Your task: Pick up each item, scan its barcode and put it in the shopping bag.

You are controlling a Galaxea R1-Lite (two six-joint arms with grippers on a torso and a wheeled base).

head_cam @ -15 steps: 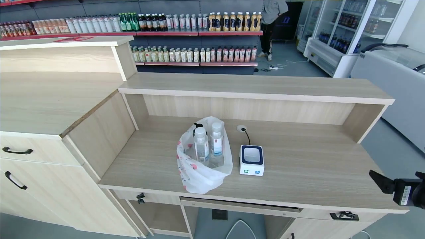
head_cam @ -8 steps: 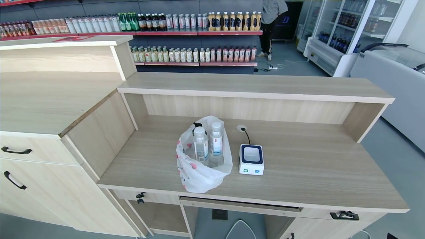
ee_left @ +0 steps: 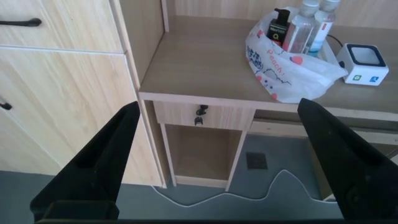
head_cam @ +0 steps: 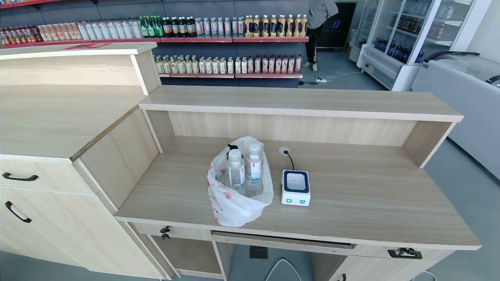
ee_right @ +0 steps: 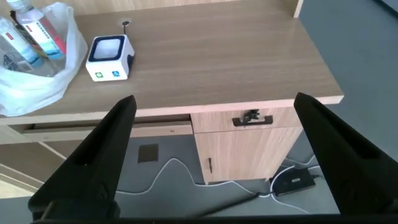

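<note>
Head view, shopping bag (head_cam: 234,205): one, white plastic with red and dark print, at centre of frame, mouth open upward, standing on the counter (head_cam: 371,195).
Clear bottles: two, white-capped, upright and side by side inside the bag; left bottle (head_cam: 236,170) slightly nearer, right bottle (head_cam: 254,164) with a red-and-blue label.
Dark item (ee_left: 278,28): one, black-topped, tucked in the bag behind the two bottles; kind not clear.
Items in the bag, counted: three.
Scanner (head_cam: 295,187): one, white box with a dark-rimmed window facing up, just beside the bag on its right, a thin strip of counter between them.
Cable (head_cam: 290,159): one, black, running from the back of the scanner to a round hole in the counter, a little above centre of frame.
Left gripper (ee_left: 217,104): two dark fingers spread wide, nothing between them, out in front of the counter and well apart from the bag.
Right gripper (ee_right: 214,98): two dark fingers likewise spread wide, gripping nothing, out in front of the counter, well apart from the scanner.
Cabinet handles: two, black, at the left edge of frame, upper handle (head_cam: 19,178) above lower handle (head_cam: 17,212).
Store shelves (head_cam: 234,39): two red-edged rows packed with bottles, across the upper left and upper middle.
Glass-door fridge (head_cam: 394,35): upper right of frame.
</note>
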